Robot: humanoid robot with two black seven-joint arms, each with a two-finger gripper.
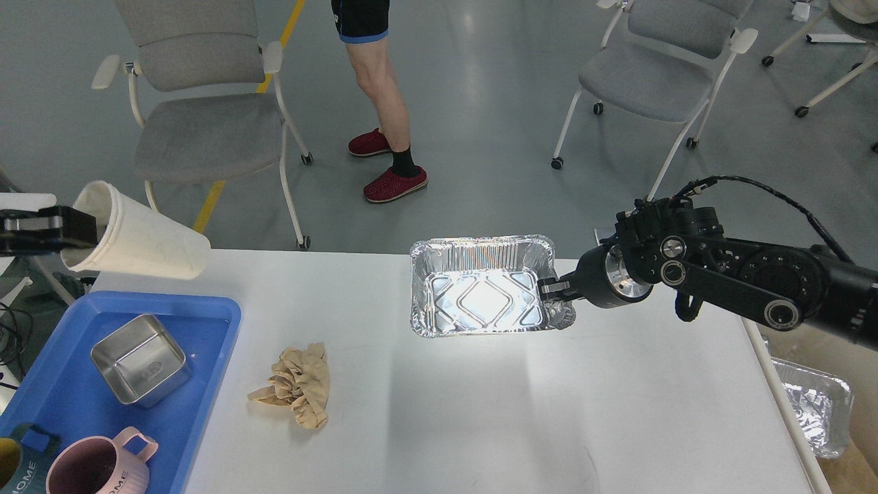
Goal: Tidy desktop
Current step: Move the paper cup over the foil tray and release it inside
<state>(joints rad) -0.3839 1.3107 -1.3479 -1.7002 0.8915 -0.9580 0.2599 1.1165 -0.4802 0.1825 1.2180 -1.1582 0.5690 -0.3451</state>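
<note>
The white desktop (480,412) fills the lower view. My right gripper (554,287) is shut on the right rim of a foil tray (483,295), which it holds just above the desktop's far edge. My left gripper (75,230) is shut on the rim of a white paper cup (140,241), held tilted in the air above the desktop's far left corner. A crumpled brown paper napkin (296,385) lies on the desktop left of centre.
A blue plastic tray (199,322) at the left holds a steel square container (140,359), a pink mug (99,466) and a dark mug (14,460). Another foil tray (816,405) lies off the right edge. Chairs and a person stand beyond.
</note>
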